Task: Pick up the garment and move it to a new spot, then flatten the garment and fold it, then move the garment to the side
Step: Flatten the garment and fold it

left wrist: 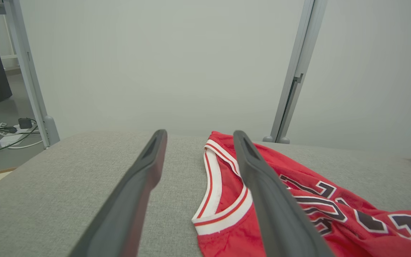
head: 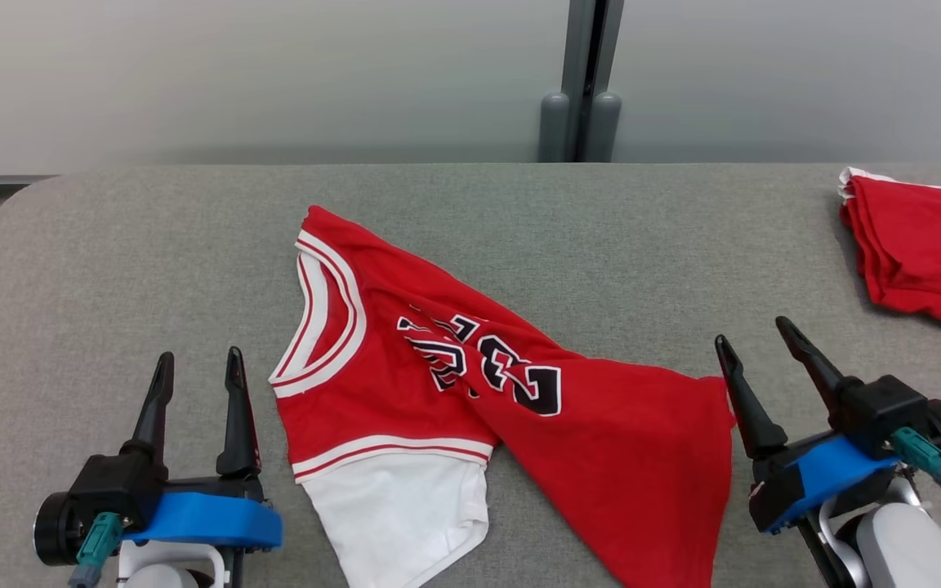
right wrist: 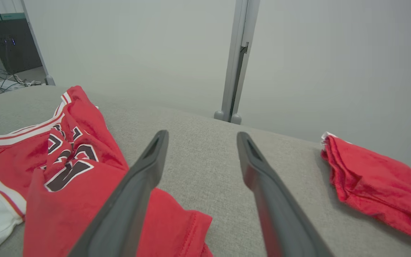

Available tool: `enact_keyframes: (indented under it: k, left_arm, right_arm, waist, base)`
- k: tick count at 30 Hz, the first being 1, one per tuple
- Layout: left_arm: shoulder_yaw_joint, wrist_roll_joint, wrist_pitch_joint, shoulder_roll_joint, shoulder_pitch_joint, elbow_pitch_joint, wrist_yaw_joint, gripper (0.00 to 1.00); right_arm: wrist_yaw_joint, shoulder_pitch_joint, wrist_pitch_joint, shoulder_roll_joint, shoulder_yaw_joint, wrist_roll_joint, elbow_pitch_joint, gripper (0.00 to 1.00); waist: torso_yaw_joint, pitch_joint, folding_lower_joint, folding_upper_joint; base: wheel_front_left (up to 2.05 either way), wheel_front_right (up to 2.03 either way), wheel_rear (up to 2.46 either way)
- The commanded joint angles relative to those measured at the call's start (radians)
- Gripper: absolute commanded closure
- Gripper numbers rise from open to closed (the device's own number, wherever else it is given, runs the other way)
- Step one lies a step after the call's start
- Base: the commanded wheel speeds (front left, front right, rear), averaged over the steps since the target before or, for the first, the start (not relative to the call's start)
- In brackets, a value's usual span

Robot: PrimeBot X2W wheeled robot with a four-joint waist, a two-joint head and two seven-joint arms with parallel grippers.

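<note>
One jersey between left hand, right hand; both open.

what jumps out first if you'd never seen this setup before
The red jersey with white trim and black lettering lies twisted and crumpled across the middle of the grey table. A second red garment sits at the table's far right. The left gripper and right gripper flank the jersey near the front edge, both open and holding nothing.
</note>
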Motion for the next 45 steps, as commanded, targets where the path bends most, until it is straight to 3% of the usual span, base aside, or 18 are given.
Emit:
enact_keyframes:
  k: [1,19,20,21,22,35,45]
  left_arm:
    - [-0.005,-0.002,-0.005,-0.001,-0.013,-0.002,-0.002,0.00]
    - [-0.015,-0.009,-0.005,-0.001,-0.042,-0.003,0.006,0.00]
    - [-0.014,-0.009,-0.005,-0.001,-0.043,-0.002,0.006,0.00]
    - [-0.014,-0.010,-0.005,-0.001,-0.044,-0.001,0.007,0.00]
    - [-0.015,-0.010,-0.005,-0.001,-0.045,0.000,0.008,0.00]
    - [-0.026,-0.014,-0.005,-0.001,-0.057,0.003,0.005,0.00]
    - [-0.068,-0.035,-0.005,-0.001,-0.097,0.005,0.007,0.00]
  right_arm:
    - [0.000,-0.019,-0.002,0.003,0.006,0.003,0.023,0.00]
    - [0.000,-0.097,-0.013,0.020,0.049,0.028,0.464,0.00]
    - [0.000,-0.101,-0.017,0.020,0.056,0.032,0.475,0.54]
    - [0.000,-0.109,-0.020,0.020,0.063,0.038,0.484,0.69]
    - [0.000,-0.119,-0.020,0.018,0.068,0.043,0.492,1.00]
    - [0.000,-0.307,-0.091,-0.069,0.018,0.064,0.473,1.00]
    - [0.000,-0.536,-0.097,-0.145,-0.014,-0.004,0.601,1.00]
  waist:
    - [0.010,0.007,-0.0001,0.0000]
    - [0.061,0.060,-0.0001,0.0000]
    - [0.060,0.059,-0.0001,0.0000]
    - [0.058,0.059,-0.0001,0.0000]
    - [0.056,0.058,-0.0001,0.0000]
    - [0.059,0.059,-0.0001,0.0000]
    - [0.124,0.126,-0.0001,0.0000]
  base:
    - [0.00,0.00,0.00]
    - [0.00,0.00,0.00]
    - [0.00,0.00,0.00]
    - [0.00,0.00,0.00]
    - [0.00,0.00,0.00]
    - [0.00,0.00,0.00]
    - [0.00,0.00,0.00]
